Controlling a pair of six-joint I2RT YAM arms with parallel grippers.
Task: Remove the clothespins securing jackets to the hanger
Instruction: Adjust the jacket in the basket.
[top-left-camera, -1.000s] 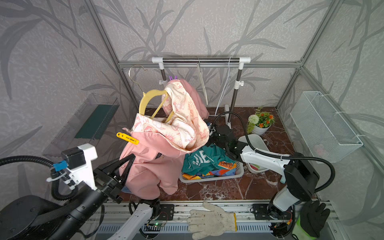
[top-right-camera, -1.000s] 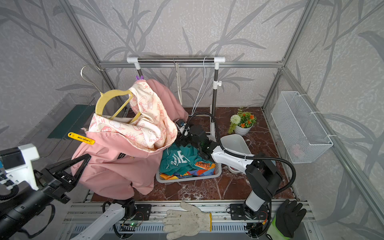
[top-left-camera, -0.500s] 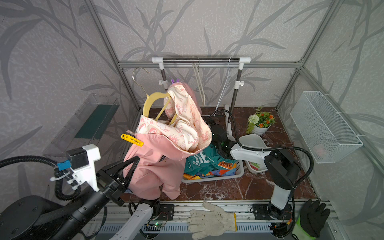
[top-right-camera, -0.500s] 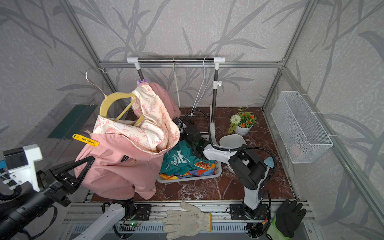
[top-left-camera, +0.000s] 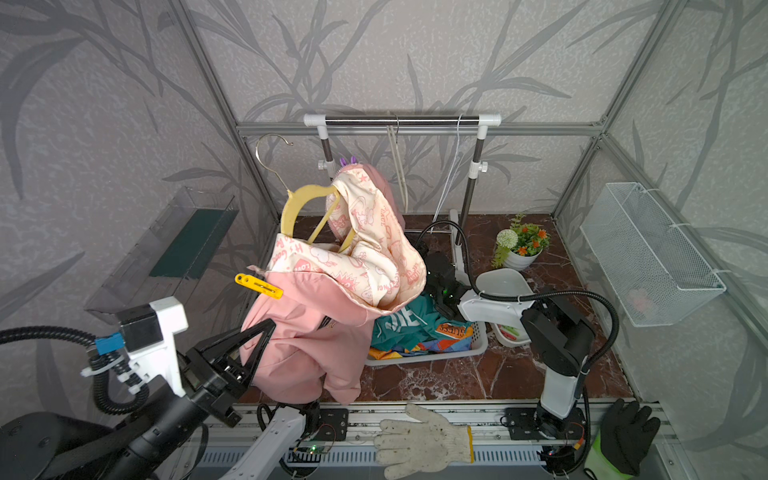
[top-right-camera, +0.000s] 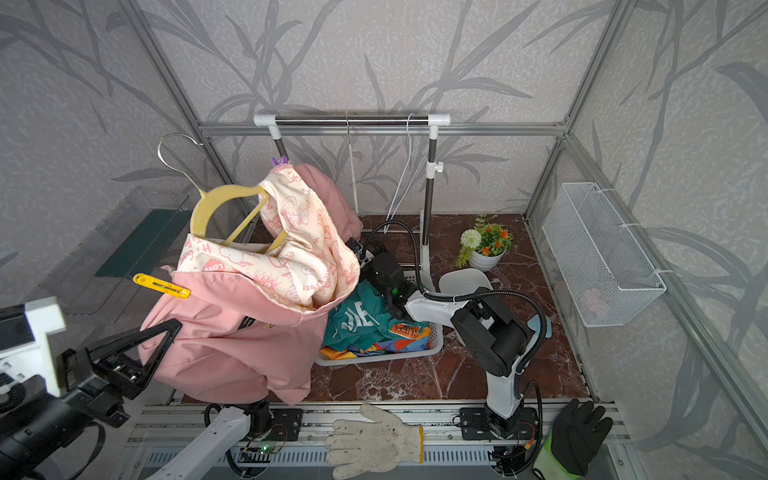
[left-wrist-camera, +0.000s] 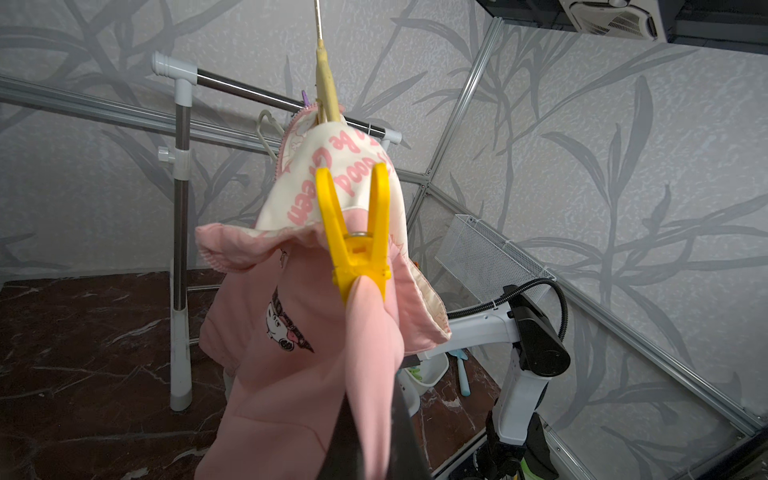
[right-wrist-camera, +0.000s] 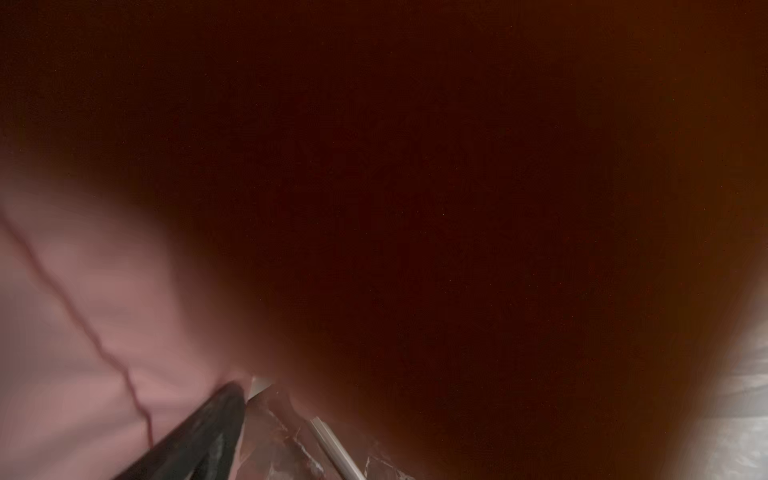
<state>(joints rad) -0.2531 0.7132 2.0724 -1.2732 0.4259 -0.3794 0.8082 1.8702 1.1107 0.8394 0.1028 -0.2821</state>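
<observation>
Pin (top-left-camera: 258, 285), yellow, clipped on pink jacket (top-left-camera: 307, 332) shoulder; left gripper (top-left-camera: 266, 332) pinched on jacket sleeve below; right gripper behind jacket, open.

Bright, even, sharp top views; right wrist view dim, blurred, mostly blocked by close cloth.

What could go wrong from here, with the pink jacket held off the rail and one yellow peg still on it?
1. The left gripper is shut on a fold of the pink jacket; the yellow hanger hangs on nothing else visible, so a slip could drop everything.
2. The right gripper sits behind the jacket, its wrist view smothered in fabric, so it may snag cloth.
3. The yellow peg still clamps the shoulder; tugging could strain the fabric.
</observation>
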